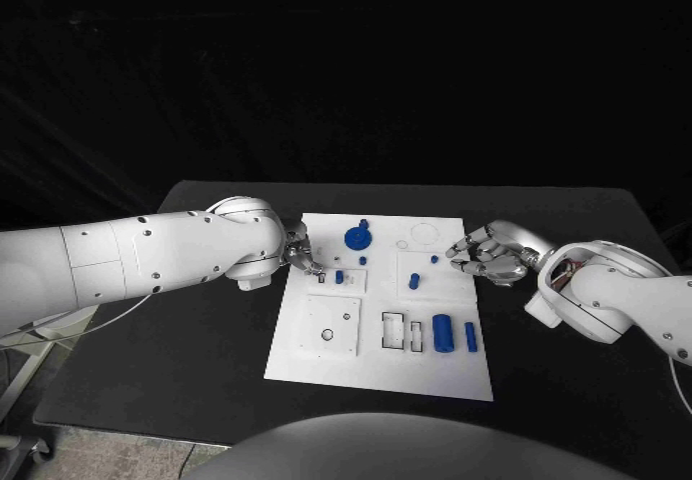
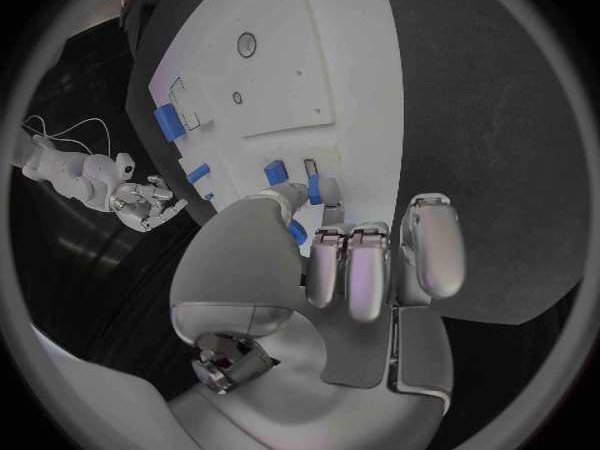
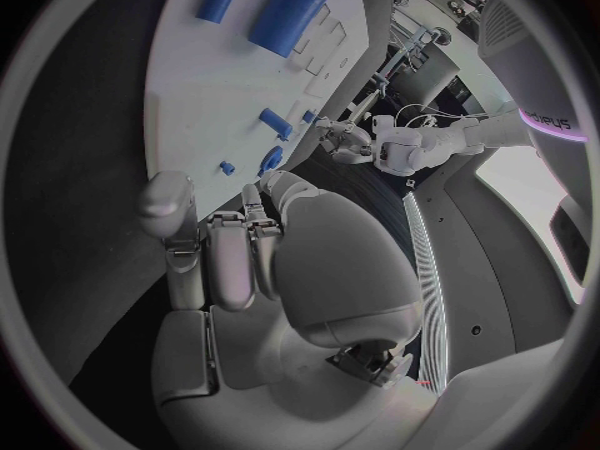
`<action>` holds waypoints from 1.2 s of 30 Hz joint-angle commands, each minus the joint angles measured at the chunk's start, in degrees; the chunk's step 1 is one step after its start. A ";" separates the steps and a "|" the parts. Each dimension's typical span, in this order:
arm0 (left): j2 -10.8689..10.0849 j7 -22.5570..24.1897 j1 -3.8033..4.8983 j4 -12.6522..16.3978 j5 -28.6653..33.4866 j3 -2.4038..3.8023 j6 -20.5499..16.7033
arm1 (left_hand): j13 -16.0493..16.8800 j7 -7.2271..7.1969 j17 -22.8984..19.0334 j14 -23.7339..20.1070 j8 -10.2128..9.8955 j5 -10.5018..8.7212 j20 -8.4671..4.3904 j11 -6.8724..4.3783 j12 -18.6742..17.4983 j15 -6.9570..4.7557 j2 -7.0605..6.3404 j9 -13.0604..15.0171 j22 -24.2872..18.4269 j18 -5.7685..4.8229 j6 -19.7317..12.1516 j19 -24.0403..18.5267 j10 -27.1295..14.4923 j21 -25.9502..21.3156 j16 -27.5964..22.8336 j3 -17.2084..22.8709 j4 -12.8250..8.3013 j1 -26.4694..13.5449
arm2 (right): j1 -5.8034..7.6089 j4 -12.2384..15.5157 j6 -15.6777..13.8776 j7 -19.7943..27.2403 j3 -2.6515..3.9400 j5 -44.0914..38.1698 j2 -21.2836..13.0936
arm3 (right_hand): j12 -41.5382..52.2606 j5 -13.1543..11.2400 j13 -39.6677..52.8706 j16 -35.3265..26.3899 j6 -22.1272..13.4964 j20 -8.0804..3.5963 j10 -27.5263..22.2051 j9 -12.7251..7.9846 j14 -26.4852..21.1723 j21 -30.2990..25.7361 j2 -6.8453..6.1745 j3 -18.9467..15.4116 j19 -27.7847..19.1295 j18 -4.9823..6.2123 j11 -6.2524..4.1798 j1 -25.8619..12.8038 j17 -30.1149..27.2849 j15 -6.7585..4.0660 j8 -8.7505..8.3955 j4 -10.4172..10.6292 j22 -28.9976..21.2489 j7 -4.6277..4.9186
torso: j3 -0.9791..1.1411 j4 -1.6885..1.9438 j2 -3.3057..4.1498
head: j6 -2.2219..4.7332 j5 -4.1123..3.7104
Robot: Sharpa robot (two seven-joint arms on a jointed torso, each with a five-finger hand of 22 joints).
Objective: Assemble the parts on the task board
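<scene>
Head view: the white task board [image 1: 378, 370] lies in the middle of the black table [image 1: 173, 370], with the left hand [image 1: 300, 251] at its left edge and the right hand [image 1: 488, 256] at its right edge. On the board sit a round blue part [image 1: 358, 237] near the far edge, a small blue peg [image 1: 413, 281] toward the middle, and a wide blue block [image 1: 443, 333] and a slim blue bar [image 1: 470, 337] side by side near the near right corner.

The left wrist view adds what the head camera cannot resolve: the left hand's fingers [image 2: 354, 270] hang curled together above the board's edge, a small blue piece [image 2: 315, 189] showing just beyond their tips. Whether it is pinched I cannot tell.

In the right wrist view the right hand's fingers [image 3: 231, 260] are curled inward beside the board, nothing visible between them.
</scene>
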 commanded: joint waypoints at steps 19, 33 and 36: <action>0.31 1.06 -0.75 0.14 0.33 -0.07 1.41 | 14.13 0.10 14.56 5.75 -0.25 -0.50 -0.23 0.12 -0.30 -0.19 0.21 0.07 8.41 0.24 -0.12 -0.18 4.78 -0.43 -0.16 0.76 -0.15 -0.43 | -0.09 -0.19 0.96 -0.53 0.02 0.69 0.15 | -0.29 0.37 5.50 -0.43 0.40 0.14 -0.56 -0.09 2.14 -0.44 0.39 0.53 -0.53 0.38 0.04 0.44 4.32 0.43 -0.15 -0.09 4.18 -0.07 | 0.01 0.01 0.01 | 0.01 -0.02; 1.00 2.39 -1.32 -0.33 0.35 -0.07 0.43 | 14.05 0.15 14.46 5.67 -0.29 -1.44 -0.19 0.18 -0.37 -0.13 0.42 0.11 8.42 0.27 -0.14 -0.25 4.70 -0.58 -0.22 1.50 -0.47 -0.35 | -0.12 -0.33 0.94 -0.66 0.02 0.71 0.14 | -0.33 0.53 5.46 -0.45 0.42 0.16 -0.59 -0.10 2.13 -0.67 0.38 0.70 -0.60 0.42 0.10 0.53 4.30 0.46 -0.15 -0.25 4.15 -0.05 | 0.02 -0.01 -0.02 | 0.01 0.02; 1.12 2.55 -1.50 -0.39 0.35 -0.06 0.26 | 13.94 0.17 14.37 5.61 -0.28 -1.66 -0.18 0.19 -0.45 -0.12 0.57 0.13 8.41 0.28 -0.14 -0.29 4.59 -0.65 -0.27 1.78 -0.58 -0.28 | -0.13 -0.34 1.04 -0.72 0.02 0.71 0.10 | -0.33 0.53 5.46 -0.45 0.42 0.16 -0.59 -0.10 2.13 -0.67 0.38 0.70 -0.60 0.42 0.10 0.53 4.30 0.46 -0.15 -0.25 4.15 -0.05 | 0.01 -0.01 0.00 | 0.01 0.00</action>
